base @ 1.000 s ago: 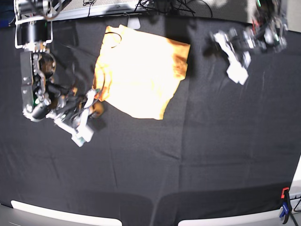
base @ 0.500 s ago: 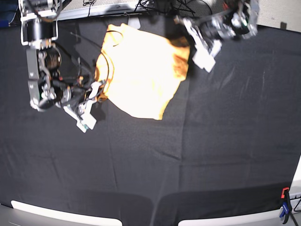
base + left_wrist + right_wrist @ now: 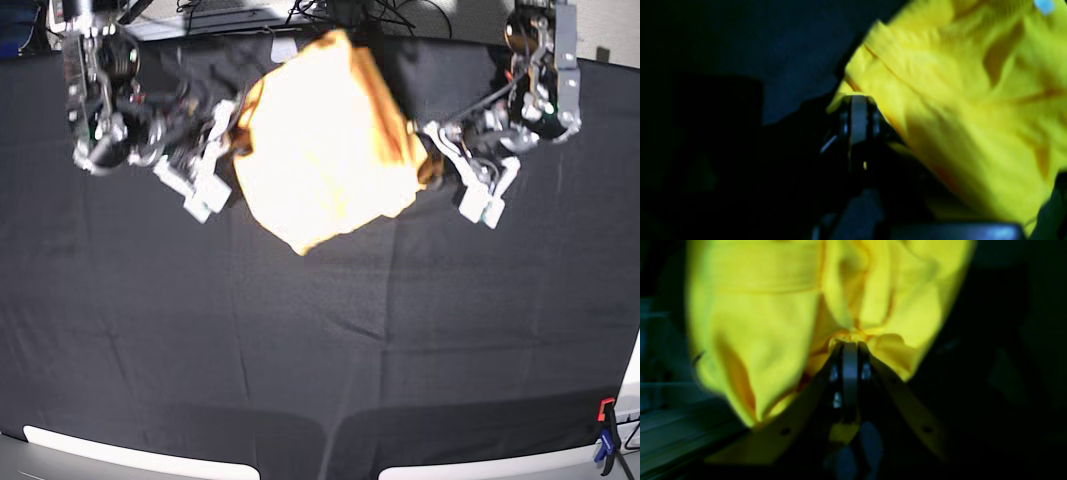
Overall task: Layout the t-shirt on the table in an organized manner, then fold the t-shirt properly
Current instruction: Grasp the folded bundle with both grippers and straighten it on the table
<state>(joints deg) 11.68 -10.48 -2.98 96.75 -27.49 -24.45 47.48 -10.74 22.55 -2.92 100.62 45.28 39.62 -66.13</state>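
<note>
Two arms hold the t-shirt point(image 3: 325, 140) between them above the far part of the table point(image 3: 300, 340), seen from the base camera; going left to right across that view, the arm carrying the right wrist camera comes first, reaching in from ten o'clock, and the right gripper point(image 3: 228, 135) meets the shirt's left edge at about nine o'clock of the cloth; its own camera shows the right gripper point(image 3: 850, 345) with jaws pressed together on a bunched fold of yellow fabric, the rest of the garment spreading away above it toward twelve o'clock.

Next comes the shirt itself, a bright orange-yellow shape tilted like a diamond, one corner pointing to twelve o'clock near the table's far edge and another hanging toward six o'clock; whether its lower corner touches the black cloth cannot be told.

Further right, the left gripper point(image 3: 432, 160) meets the shirt's right edge at about three o'clock of the cloth; the left wrist view shows the left gripper point(image 3: 858, 100) pinched shut on the hem of the t-shirt point(image 3: 957, 100), with creased fabric filling the frame toward two o'clock and dark table toward ten o'clock.

At five o'clock of the base view a small clamp point(image 3: 606, 432) with red and blue parts sits at the table's edge.
</note>
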